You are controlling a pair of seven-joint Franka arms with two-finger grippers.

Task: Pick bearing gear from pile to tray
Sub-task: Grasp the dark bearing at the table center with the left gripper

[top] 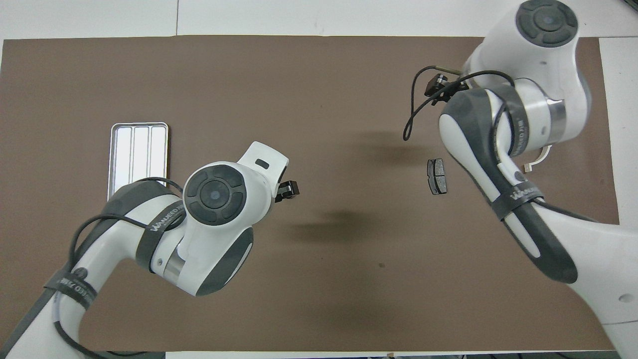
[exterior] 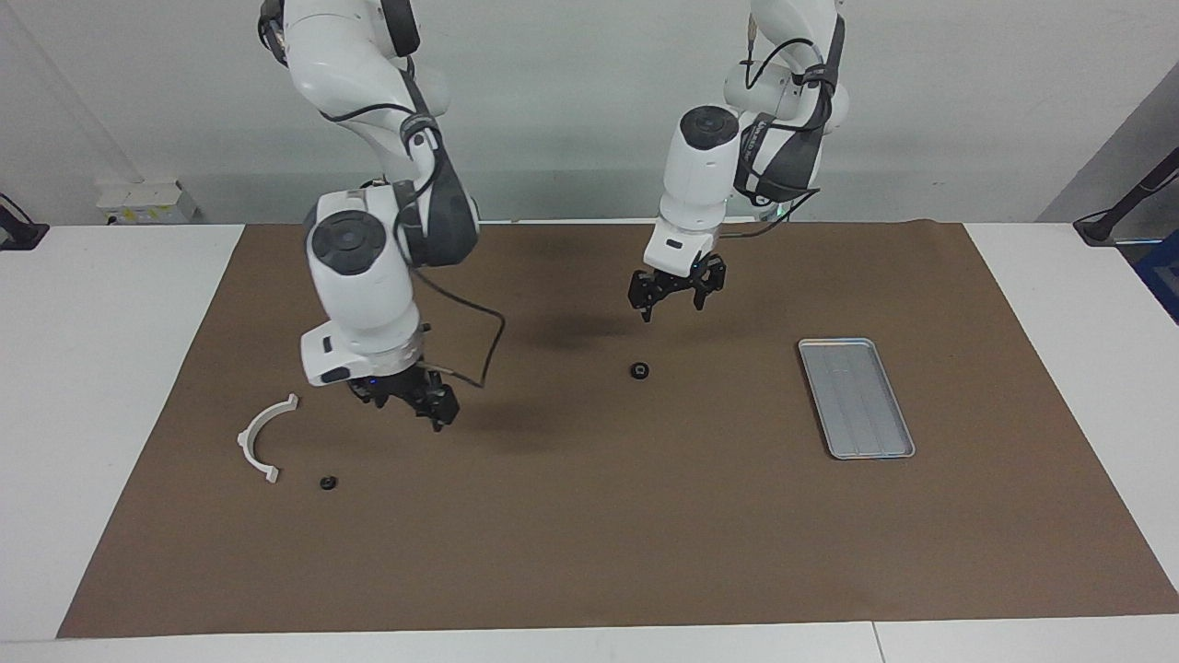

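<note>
A small black round gear (exterior: 638, 370) lies alone on the middle of the brown mat. My left gripper (exterior: 674, 308) hangs open in the air over it; in the overhead view my left gripper (top: 286, 189) covers the gear. The pile is toward the right arm's end: a white arc (exterior: 265, 433), another small black round piece (exterior: 327, 482) and a dark grey pad (top: 437, 175). My right gripper (exterior: 433, 410) is high over the pads, beside the arc. The silver tray (exterior: 855, 396) lies empty toward the left arm's end, also seen from overhead (top: 138, 157).
The brown mat (exterior: 589, 534) covers most of the white table. The right arm hides the second pad and most of the arc (top: 536, 159) from overhead. A cable loops off the right wrist (exterior: 488, 350).
</note>
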